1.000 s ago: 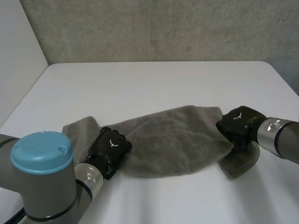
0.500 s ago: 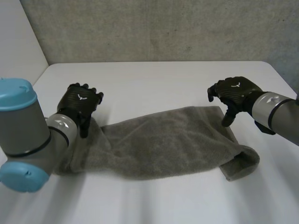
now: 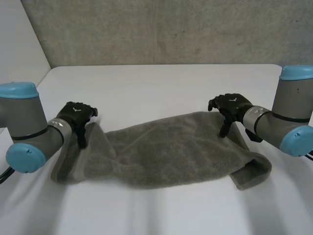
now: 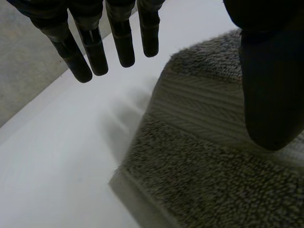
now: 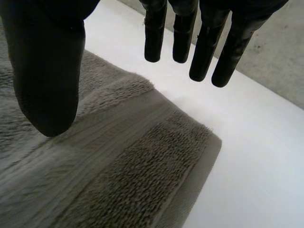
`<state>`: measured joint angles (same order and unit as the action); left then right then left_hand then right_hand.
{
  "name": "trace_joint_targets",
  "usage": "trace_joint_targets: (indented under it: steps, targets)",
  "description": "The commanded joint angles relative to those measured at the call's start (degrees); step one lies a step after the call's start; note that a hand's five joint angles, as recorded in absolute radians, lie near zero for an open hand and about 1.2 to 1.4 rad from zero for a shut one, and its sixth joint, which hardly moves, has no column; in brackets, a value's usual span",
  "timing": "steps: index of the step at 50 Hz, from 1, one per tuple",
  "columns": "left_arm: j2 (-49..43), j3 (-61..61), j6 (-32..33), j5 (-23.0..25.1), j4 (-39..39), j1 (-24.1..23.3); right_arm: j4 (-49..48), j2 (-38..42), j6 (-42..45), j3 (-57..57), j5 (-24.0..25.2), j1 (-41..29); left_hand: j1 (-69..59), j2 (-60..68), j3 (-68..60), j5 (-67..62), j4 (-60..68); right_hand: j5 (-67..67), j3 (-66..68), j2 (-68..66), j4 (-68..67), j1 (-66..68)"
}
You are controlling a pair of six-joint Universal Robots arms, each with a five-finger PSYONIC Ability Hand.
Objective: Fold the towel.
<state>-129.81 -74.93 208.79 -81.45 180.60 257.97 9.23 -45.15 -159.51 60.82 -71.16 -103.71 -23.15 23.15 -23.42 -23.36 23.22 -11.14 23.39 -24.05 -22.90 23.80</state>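
A grey towel (image 3: 171, 149) is seen lying on the white surface (image 3: 161, 83). It is stretched as a long, rumpled band across the lower middle of the head view, from the left of the frame to the lower right. Its right end is doubled into a thick lump at the lower right, and a raised fold is seen near its left end.

The left robot hand (image 3: 77, 113) is found at the middle left of the frame, held nearly level at the towel's upper left corner. In the left wrist view its fingers (image 4: 95, 52) are held straight and well apart from the thumb (image 4: 270, 80). The fingers are placed over bare surface just beyond the towel's edge, and the thumb over the flat woven band near that edge. Nothing is clasped. Whether the thumb tip touches the cloth cannot be told.

The right robot hand (image 3: 230, 104) is found at the middle right of the frame, held nearly level at the towel's upper right corner. In the right wrist view its fingers (image 5: 209, 47) are likewise held straight over bare surface past the corner, with the thumb (image 5: 47, 71) set apart over the pile beside the woven band. No cloth is pinched.

The left arm (image 3: 24, 127) is brought in from the left edge and the right arm (image 3: 288, 117) from the right edge. A grey wall (image 3: 161, 29) is seen across the top of the frame.
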Motion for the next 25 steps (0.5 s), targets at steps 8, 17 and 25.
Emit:
trace_joint_targets:
  steps: [8,17,25]
  targets:
    - [-2.55,1.63,0.30,0.77,0.10,-0.54,-3.61,4.46,-0.63,-2.55,-0.56,-0.18,2.17,-2.17,2.44,12.38,-2.24,10.05,-12.30,12.95,11.81,-12.70]
    - [-2.91,1.63,0.39,0.68,0.19,-0.71,-2.38,6.65,-0.63,-4.30,-0.29,-1.32,-10.08,10.08,-9.81,0.13,10.00,9.89,-12.14,12.80,11.65,-12.55]
    - [-3.78,2.15,0.65,0.68,0.19,-1.15,0.07,6.74,-0.80,-5.44,0.32,-2.02,-45.20,45.20,-44.93,-34.98,45.12,-47.81,45.56,-44.90,-46.05,45.15]
